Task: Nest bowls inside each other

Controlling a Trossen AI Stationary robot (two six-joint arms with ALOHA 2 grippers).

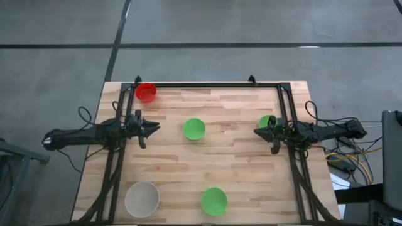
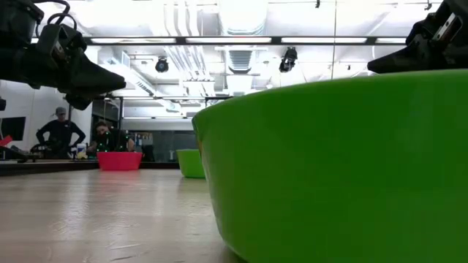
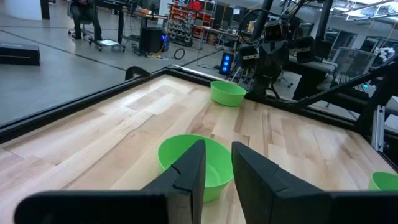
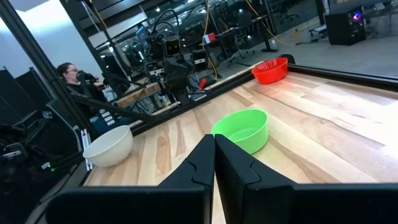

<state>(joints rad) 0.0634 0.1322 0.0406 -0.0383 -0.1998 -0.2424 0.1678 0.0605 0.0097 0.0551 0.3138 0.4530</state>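
Five bowls sit scattered and apart across the wooden bench [image 1: 245, 182], none yet nested, as both arms hover above the surface with nothing held. The red bowl [image 1: 146, 92] rests near the far left corner; the whitish-grey bowl [image 1: 142, 198], slightly larger than the others, sits at the near left corner. One green bowl [image 1: 194, 129] occupies the middle of the bench, a second green bowl [image 1: 213, 201] lies near the front edge, and a third green bowl [image 1: 267, 122] sits on the right side, just beside the right arm. The left gripper [image 1: 155, 127] points inward from the left side toward the middle green bowl, its jaws partly apart and empty, a stance that suggests it is lining up on that bowl's rim. The right gripper [image 1: 257, 132] faces it from the opposite side, its jaws pressed closed on nothing, apparently waiting. Because the grey bowl is the largest, it looks the natural base for the stack, with the smaller ones likely to go inside. The low camera, set at bench height, is largely filled by the wall of the front green bowl. People are visible in the workshop beyond the bench, well away from the arms.
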